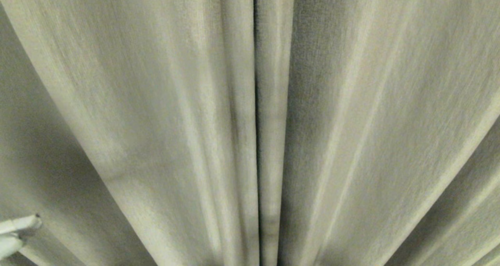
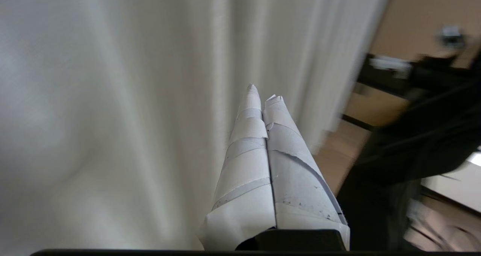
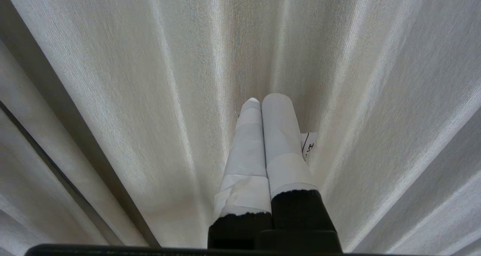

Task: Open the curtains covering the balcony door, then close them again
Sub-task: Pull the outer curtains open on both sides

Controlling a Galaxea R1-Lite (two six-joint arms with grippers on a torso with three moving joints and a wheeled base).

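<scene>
Head view: the cream curtains (image 1: 156,102) are seen drawn together, their edges meeting at a dark central seam; the left gripper (image 1: 17,234) is glimpsed at the lower left corner. Left wrist view: its paper-wrapped fingers (image 2: 248,154) are pressed together before the fabric. Right wrist view: the right gripper (image 3: 265,102) is likewise closed, empty, pointed at the pleats.

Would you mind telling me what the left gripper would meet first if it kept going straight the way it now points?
Most likely the curtains. The left gripper, shut, points at the cream fabric just ahead of its tips, with nothing between them. How near it is cannot be judged.
</scene>
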